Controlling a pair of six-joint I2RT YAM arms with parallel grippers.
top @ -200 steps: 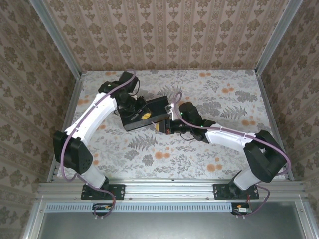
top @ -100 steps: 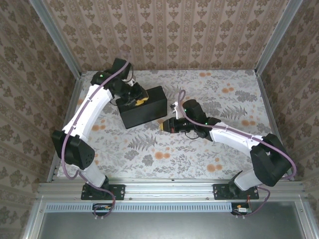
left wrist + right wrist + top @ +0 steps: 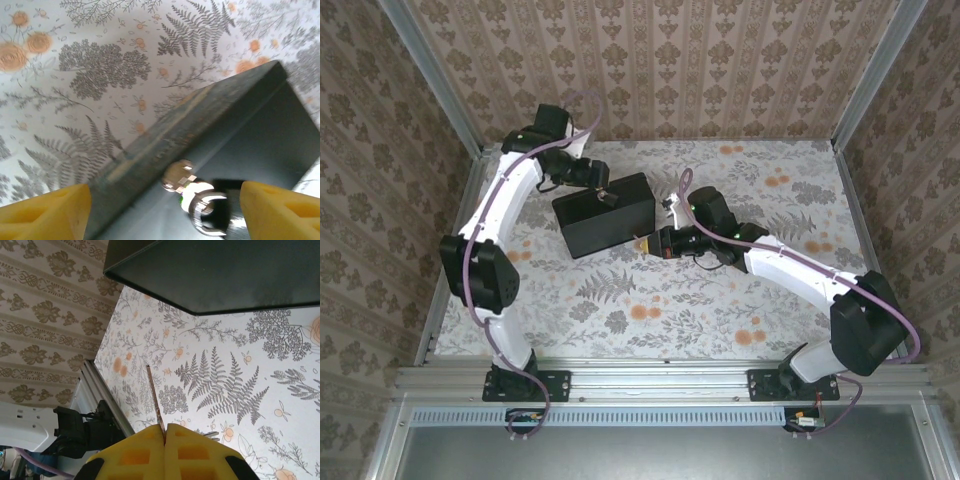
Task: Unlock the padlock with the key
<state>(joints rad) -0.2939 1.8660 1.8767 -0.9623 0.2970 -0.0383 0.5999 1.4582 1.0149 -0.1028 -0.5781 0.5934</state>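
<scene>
1. A black box (image 3: 605,215) sits askew toward the table's far left.
2. A fern-and-flower cloth (image 3: 720,310) covers the table.
3. Patterned beige wallpaper (image 3: 720,70) lines the surrounding walls.

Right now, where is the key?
In the right wrist view the key sticks out of the shut right gripper, over the table and just short of the black box.

Black box (image 3: 250,145), metal fitting (image 3: 194,199), floral cloth (image 3: 100,75), open end effector (image 3: 162,211)
</scene>
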